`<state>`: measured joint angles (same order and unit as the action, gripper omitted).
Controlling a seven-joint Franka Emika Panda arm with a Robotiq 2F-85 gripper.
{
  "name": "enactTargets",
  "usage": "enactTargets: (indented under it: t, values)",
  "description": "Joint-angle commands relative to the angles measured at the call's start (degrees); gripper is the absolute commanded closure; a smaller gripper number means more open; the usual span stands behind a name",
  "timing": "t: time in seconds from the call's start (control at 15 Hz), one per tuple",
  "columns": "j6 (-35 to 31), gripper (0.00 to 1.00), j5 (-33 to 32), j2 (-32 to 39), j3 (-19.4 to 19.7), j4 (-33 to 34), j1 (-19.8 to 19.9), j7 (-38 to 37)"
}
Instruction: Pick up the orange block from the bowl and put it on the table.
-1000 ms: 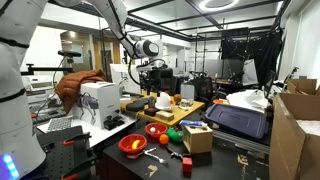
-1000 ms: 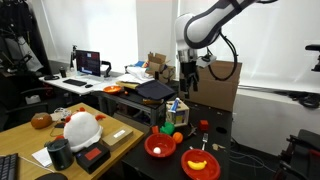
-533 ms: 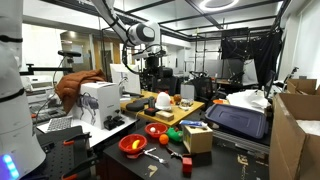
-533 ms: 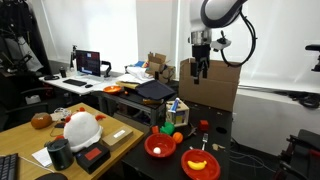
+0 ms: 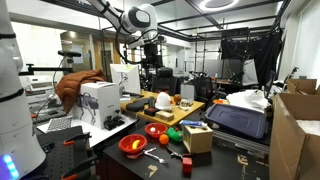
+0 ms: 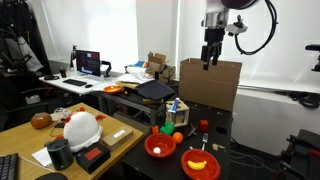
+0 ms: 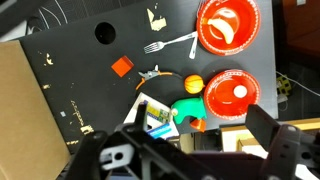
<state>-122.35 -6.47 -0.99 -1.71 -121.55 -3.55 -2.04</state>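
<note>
The small deep-red bowl [image 7: 222, 105] lies on the black table [image 7: 90, 90] far below my gripper, with a small white ball [image 7: 240, 93] in it. The bowl also shows in both exterior views [image 5: 156, 129] [image 6: 160, 146]. My gripper [image 7: 190, 150] is open and empty, its dark fingers wide apart at the bottom of the wrist view. It hangs high above the table in both exterior views [image 5: 152, 66] [image 6: 209, 62], well away from the bowl.
A wider orange-red bowl [image 7: 225, 25] holds a yellow item. Near the bowls lie a fork [image 7: 170, 45], an orange ball [image 7: 195, 80], a green object [image 7: 188, 108], a small box [image 7: 155, 115] and a red block [image 7: 121, 67]. A wooden board [image 5: 165, 108] and cardboard boxes [image 6: 210, 85] stand around.
The arm has swung upward and the gripper has risen higher above the table. Nothing on the table has moved.
</note>
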Motion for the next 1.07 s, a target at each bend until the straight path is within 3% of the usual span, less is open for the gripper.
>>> enactTargets:
  t: [0.0, 0.53, 0.67, 1.0]
  values:
    - [-2.69, 0.00, 0.08, -5.88, 0.49, -4.31, 1.43, 0.06]
    - [-5.34, 0.00, 2.51, -12.49, 1.83, -7.90, 3.17, -0.40]
    - [-4.64, 0.00, 2.64, -12.67, 1.87, -7.72, 3.91, -3.51]
    - [-3.38, 0.00, 1.81, -10.39, 1.47, -5.62, 3.63, -1.59]
